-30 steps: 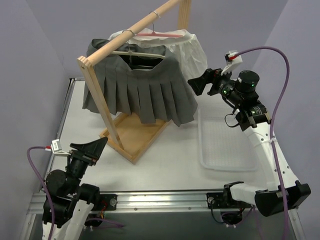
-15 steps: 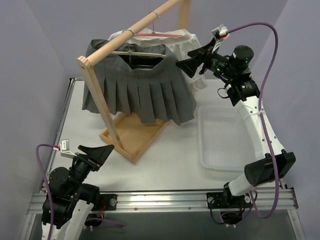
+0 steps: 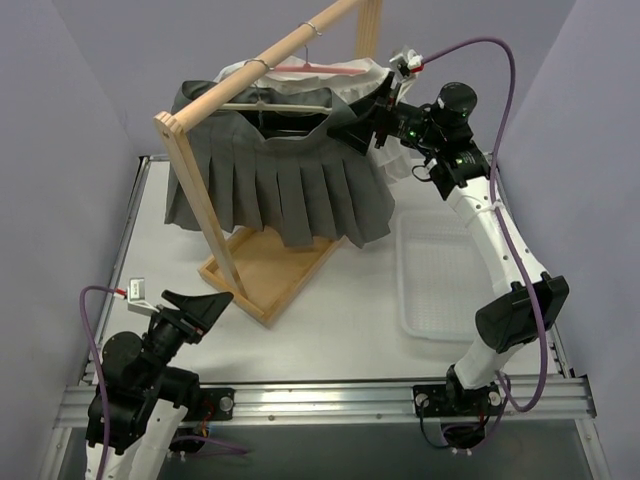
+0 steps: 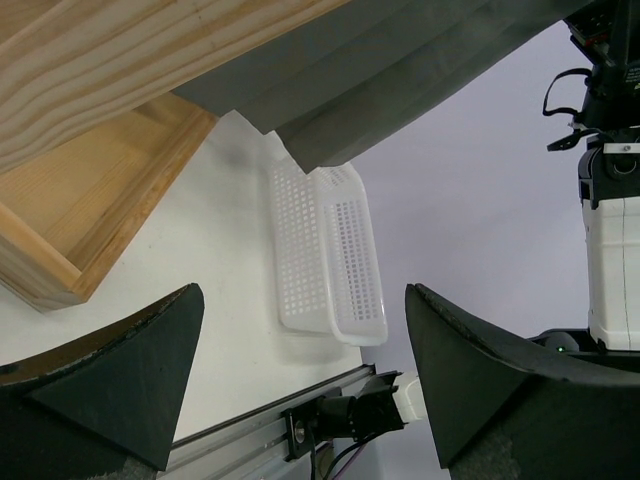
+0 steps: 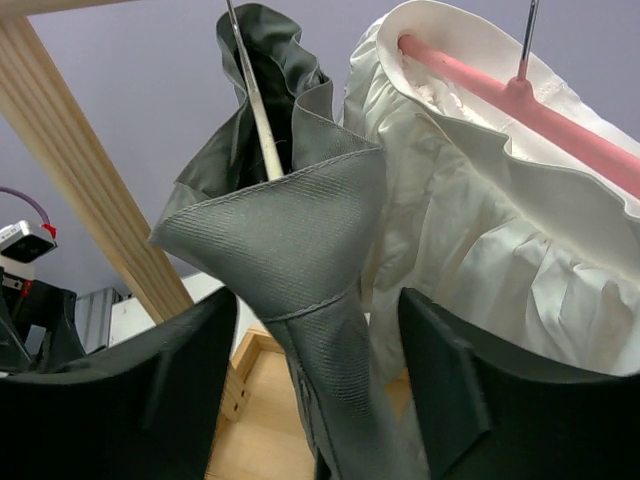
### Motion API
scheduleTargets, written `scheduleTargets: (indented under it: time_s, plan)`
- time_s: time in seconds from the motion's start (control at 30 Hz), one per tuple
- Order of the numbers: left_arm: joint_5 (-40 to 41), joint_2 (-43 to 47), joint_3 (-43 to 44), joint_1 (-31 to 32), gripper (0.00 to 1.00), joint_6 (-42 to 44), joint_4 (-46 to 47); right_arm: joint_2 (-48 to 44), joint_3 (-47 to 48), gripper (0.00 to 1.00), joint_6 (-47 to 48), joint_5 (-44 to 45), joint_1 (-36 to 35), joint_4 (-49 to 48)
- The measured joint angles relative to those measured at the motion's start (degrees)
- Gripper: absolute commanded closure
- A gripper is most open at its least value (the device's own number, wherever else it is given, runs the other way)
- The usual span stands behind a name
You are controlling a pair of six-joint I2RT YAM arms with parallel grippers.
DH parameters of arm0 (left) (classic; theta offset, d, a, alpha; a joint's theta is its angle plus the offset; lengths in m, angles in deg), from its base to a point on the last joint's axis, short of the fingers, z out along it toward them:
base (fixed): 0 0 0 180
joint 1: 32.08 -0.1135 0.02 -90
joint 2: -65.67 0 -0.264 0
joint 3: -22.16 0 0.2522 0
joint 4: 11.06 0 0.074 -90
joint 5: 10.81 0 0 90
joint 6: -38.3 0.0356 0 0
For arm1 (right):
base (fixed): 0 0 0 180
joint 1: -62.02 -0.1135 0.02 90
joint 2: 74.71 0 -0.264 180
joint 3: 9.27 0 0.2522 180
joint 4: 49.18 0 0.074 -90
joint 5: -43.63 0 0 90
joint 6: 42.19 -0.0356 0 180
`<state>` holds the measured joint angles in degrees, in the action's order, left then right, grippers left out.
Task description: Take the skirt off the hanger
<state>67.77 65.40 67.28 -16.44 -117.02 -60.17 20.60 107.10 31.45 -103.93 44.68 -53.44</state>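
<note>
Nearest the bases, the left gripper sits low at the near left corner of the table. Its jaws are spread wide with nothing between them. It has shifted only slightly over the last second and takes no part in the work so far.

Beyond it, the white basket lies on the right side of the table, and the wooden rack stands on its tray base at the centre. Neither has moved.

The grey skirt hangs by its waistband from a wooden hanger hooked on the rack's top rail. It is fully on the hanger, and its pleats fall down to the rack base.

The main change is at the right arm. A second ago the right gripper hovered beside the skirt's right edge, above the basket's far end. It has since risen and swung left to the right end of the waistband. The wrist view shows the folded waistband corner between the two fingers, with the hanger rod just above. The jaws have narrowed but stand apart from the cloth on at least one side, so no grip is made yet.

Judgement: the approach is finished and the grasp is beginning. Next, the jaws must close on the cloth alone.

Behind the skirt, touching it, a white garment hangs on a pink hanger. Avoid catching it.
</note>
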Motion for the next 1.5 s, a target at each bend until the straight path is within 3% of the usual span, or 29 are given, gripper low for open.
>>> scheduleTargets:
  time_s: [0.17, 0.37, 0.47, 0.5, 0.57, 0.8, 1.0, 1.1, 1.2, 1.5]
  plan:
    - [-0.3, 0.0, 0.0, 0.0, 0.09, 0.0, 0.0, 3.1, 3.2, 0.54, 0.1, -1.0, -0.7, 0.0]
    - [-1.1, 0.0, 0.0, 0.0, 0.09, 0.0, 0.0, 4.9, 5.6, 0.59, 0.0, -2.7, -1.9, 0.0]
    - [-1.6, 0.0, 0.0, 0.0, 0.09, 0.0, 0.0, 6.0, 7.1, 0.78, -0.4, -4.5, -2.3, 0.0]
    - [-1.8, 0.0, 0.0, 0.0, 0.09, 0.0, 0.0, 6.7, 8.1, 0.90, -0.7, -5.1, -2.4, -0.2]
    - [-2.1, 0.0, 0.0, 0.0, 0.09, 0.0, -0.1, 7.5, 8.8, 1.00, -1.2, -6.6, -2.6, -0.5]
    - [-3.0, 0.0, 0.0, 0.0, 0.09, 0.0, -0.1, 8.0, 9.2, 1.00, -3.2, -9.3, -3.4, -2.4]
    - [-3.9, 0.0, 0.0, 0.0, 0.09, -0.3, -0.1, 10.3, 9.4, 1.00, -10.0, -10.6, -4.2, -10.3]
    - [-4.1, 0.0, 0.0, 0.0, 0.12, -0.3, -0.1, 12.9, 13.2, 1.00, -11.3, -10.7, -4.6, -10.6]
    - [-4.3, 0.0, 0.0, 0.0, 0.24, -0.7, -0.1, 15.4, 17.5, 1.00, -12.0, -9.7, -5.7, -10.4]
    - [-7.0, -0.4, 1.0, 0.0, 0.24, 0.1, -1.0, 18.2, 19.7, 1.00, -9.6, -1.8, -10.1, -5.2]
